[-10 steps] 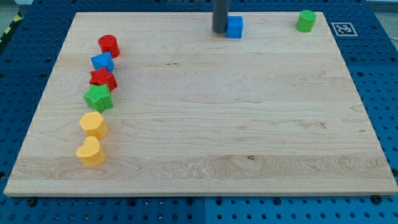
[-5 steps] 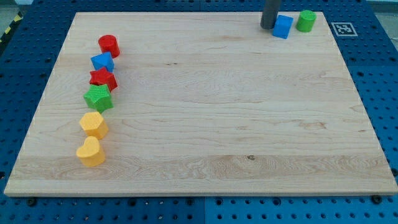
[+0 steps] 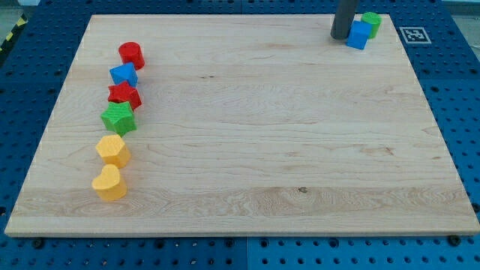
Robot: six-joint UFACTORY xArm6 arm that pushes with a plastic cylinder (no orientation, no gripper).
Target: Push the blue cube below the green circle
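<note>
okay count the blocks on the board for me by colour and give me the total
Red: 2, the red cylinder and red block.
Blue: 2, the blue cube by my tip, and the blue block.
Green: 2, the green circle and green star.
Yellow: 2, the upper yellow block and lower yellow block.
Total: 8.

My tip [image 3: 341, 37], rod upright

Pale wood-grain counter [image 3: 247, 135] on blue pegboard [image 3: 457, 112]. Dark grey tool tip [image 3: 342, 36]; blue cube [image 3: 358, 35], green circle [image 3: 370, 22]. Red cylinder [image 3: 131, 54], blue block [image 3: 124, 74], red block [image 3: 124, 95], green star [image 3: 118, 118], two yellow-orange blocks [image 3: 113, 150] [image 3: 109, 183].
</note>
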